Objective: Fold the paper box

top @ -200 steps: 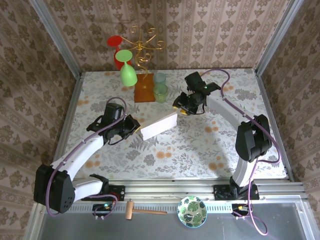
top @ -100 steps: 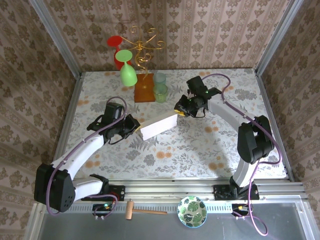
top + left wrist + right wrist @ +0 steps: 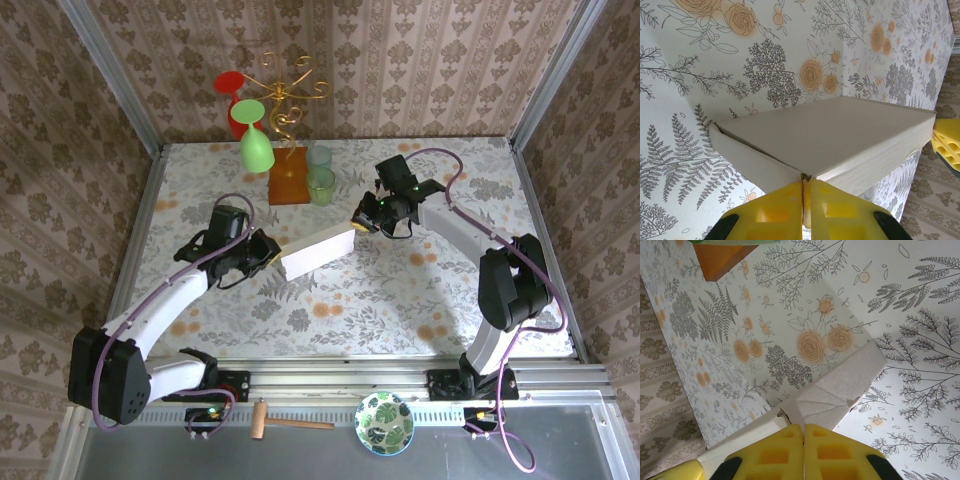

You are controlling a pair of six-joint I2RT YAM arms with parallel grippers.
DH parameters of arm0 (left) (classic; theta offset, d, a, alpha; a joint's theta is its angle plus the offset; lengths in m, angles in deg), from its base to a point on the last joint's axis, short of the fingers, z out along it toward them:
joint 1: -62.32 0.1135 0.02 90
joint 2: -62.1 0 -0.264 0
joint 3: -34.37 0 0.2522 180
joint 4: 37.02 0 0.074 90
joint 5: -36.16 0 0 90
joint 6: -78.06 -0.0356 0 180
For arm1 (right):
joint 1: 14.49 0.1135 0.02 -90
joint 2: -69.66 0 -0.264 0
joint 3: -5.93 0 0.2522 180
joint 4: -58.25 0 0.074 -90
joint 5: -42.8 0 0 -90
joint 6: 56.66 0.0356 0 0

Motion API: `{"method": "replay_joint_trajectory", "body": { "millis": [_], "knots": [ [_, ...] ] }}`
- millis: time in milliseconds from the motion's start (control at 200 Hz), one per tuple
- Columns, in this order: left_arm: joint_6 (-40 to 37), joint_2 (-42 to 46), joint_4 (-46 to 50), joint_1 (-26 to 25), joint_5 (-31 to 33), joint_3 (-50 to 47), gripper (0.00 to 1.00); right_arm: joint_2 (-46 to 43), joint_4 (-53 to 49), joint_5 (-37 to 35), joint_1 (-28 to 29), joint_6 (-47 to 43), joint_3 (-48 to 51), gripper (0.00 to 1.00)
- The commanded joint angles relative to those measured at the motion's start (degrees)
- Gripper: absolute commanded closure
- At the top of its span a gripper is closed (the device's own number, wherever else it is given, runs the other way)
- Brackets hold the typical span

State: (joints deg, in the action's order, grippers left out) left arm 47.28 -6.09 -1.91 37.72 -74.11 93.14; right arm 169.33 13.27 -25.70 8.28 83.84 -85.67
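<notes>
The paper box, a single shallow rectangular box of thin pale beige-white cardboard, sits about the middle of the floral-patterned worktop. It is slanted, with its right end nearer the far edge. Whether it rests on the worktop or is held just clear of it cannot be told.

There are two grippers, one at each end of the box. The left gripper is at the left end. In the left wrist view its yellow fingers are pressed together, with the corner seam of the paper box pinched between them. The right gripper is at the right end. In the right wrist view its yellow fingers are also pressed together, nipping the edge of the folded end flap of the paper box.

Towards the far edge stands one orange wooden block. Two translucent green plastic cups stand just beside it on its right, one behind the other. One gold wire stand rises from the block, and two stemmed glasses hang from it upside down: one red glass and one light green glass.

On the metal ledge in front of the near edge lie one wooden mallet and one green leaf-patterned bowl.
</notes>
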Motion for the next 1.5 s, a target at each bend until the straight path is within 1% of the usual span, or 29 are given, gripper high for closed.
{"method": "replay_joint_trajectory", "body": {
  "millis": [0, 180, 230, 245, 285, 485, 605, 765, 835, 905, 970, 985, 1005, 1015, 1020, 1030, 1040, 1055, 1105, 1170, 1240, 1295, 1345, 1375, 1405, 1420, 1435, 1470, 1495],
  "knots": [
    [-2.0, -3.4, 9.6, -1.0, 2.7, -4.1, 0.91, 2.2, -8.4, -4.0, -0.3, -2.1, 3.4, 0.95],
    [-3.6, -3.6, 8.9, -1.2, 2.4, -3.9, 0.95, 1.9, -8.6, -4.3, -0.3, -3.3, 3.4, 0.96],
    [-4.3, -3.6, 8.5, -1.2, 2.1, -3.8, 0.95, 1.3, -8.5, -4.5, -0.3, -4.2, 3.3, 0.94],
    [-4.4, -3.6, 8.6, -2.7, 2.1, -3.8, 0.96, 1.1, -8.5, -4.7, -0.3, -4.5, 3.4, 0.93],
    [-4.9, -3.6, 8.6, -3.2, 1.9, -3.7, 0.95, 0.3, -8.2, -4.9, -0.3, -5.3, 3.5, 0.89],
    [-7.3, -2.1, 7.7, -6.4, 2.6, -3.3, 0.94, -5.1, -7.6, -6.4, -0.4, -10.2, 4.7, 0.84],
    [-9.3, -3.0, 7.6, -9.7, 2.7, -2.6, 0.88, -9.9, -8.7, -9.5, -0.9, -12.2, 8.9, 0.74],
    [-8.9, -3.1, 8.6, -12.1, 3.0, -2.8, 0.80, -17.9, -7.6, -11.9, -3.6, -10.4, 17.9, 0.70],
    [-7.9, -1.1, 9.0, -12.1, 3.7, -2.2, 0.76, -20.4, -7.6, -13.3, -4.3, -9.8, 18.9, 0.68],
    [-7.7, 0.9, 10.4, -11.9, 4.3, -0.6, 0.69, -23.3, -8.4, -15.9, -4.6, -9.7, 18.6, 0.63],
    [-7.8, 4.0, 13.4, -9.9, 5.5, 1.2, 0.61, -25.1, -10.6, -20.0, -5.0, -9.8, 17.3, 0.54],
    [-7.8, 4.9, 13.7, -9.1, 5.6, 1.4, 0.59, -25.6, -11.3, -21.3, -5.0, -9.9, 16.9, 0.45],
    [-7.9, 6.4, 13.9, -7.9, 5.9, 1.4, 0.56, -26.4, -11.8, -23.0, -5.2, -10.2, 16.5, 0.22],
    [-8.0, 6.9, 14.0, -7.2, 5.9, 1.5, 0.44, -26.9, -12.0, -23.8, -5.3, -10.3, 16.4, 0.07],
    [-8.0, 7.4, 14.0, -6.9, 6.0, 1.4, 0.40, -27.1, -12.1, -24.2, -5.3, -10.3, 16.3, 0.04],
    [-8.0, 8.4, 13.9, -6.3, 6.1, 1.3, 0.15, -27.7, -12.1, -25.0, -5.4, -10.5, 16.3, 0.01],
    [-8.0, 9.2, 13.8, -5.5, 6.2, 1.2, 0.04, -28.3, -12.1, -25.7, -5.6, -10.7, 16.2, 0.00],
    [-8.2, 10.5, 13.4, -4.4, 6.3, 0.9, 0.00, -29.3, -11.8, -26.7, -5.9, -10.8, 16.3, 0.00],
    [-8.9, 14.8, 11.8, 0.0, 6.9, -0.4, 0.00, -33.1, -10.0, -30.0, -6.5, -12.1, 17.2, 0.00],
    [-9.6, 19.9, 12.3, 4.4, 11.2, -1.4, 0.00, -37.8, -6.9, -34.8, -7.1, -14.5, 18.5, 0.00],
    [-12.1, 24.1, 13.8, 6.4, 20.2, -1.7, 0.00, -40.9, -5.3, -47.9, -6.9, -14.1, 20.4, 0.00],
    [-12.8, 25.9, 16.9, 5.8, 34.1, -1.7, 0.00, -42.3, -2.2, -56.6, -7.9, -15.8, 24.2, 0.00],
    [-10.1, 25.6, 22.0, 3.8, 50.4, -1.8, 0.00, -43.7, 10.8, -57.6, -8.5, -28.4, 31.8, 0.00],
    [-6.9, 24.5, 25.8, 2.5, 60.2, -1.5, 0.00, -44.1, 16.3, -58.5, -8.6, -33.1, 35.5, 0.00],
    [-4.3, 23.0, 26.8, 2.1, 66.9, -2.0, 0.00, -44.0, 20.7, -58.9, -8.9, -36.4, 38.5, 0.00],
    [-8.0, 22.7, 24.1, 2.1, 68.8, -3.0, 0.00, -43.7, 22.8, -58.6, -9.2, -38.1, 39.9, 0.00],
    [-14.8, 22.6, 19.4, 2.1, 68.9, -4.5, 0.00, -43.2, 24.5, -57.8, -9.5, -40.3, 41.1, 0.00],
    [-33.3, 22.9, 6.4, 2.6, 66.2, -9.1, 0.00, -41.6, 27.8, -56.1, -10.1, -43.7, 43.1, 0.00],
    [-42.3, 23.2, 0.1, 3.1, 63.1, -11.9, 0.00, -40.1, 28.8, -55.3, -10.6, -45.3, 43.8, 0.00]
  ]
}}
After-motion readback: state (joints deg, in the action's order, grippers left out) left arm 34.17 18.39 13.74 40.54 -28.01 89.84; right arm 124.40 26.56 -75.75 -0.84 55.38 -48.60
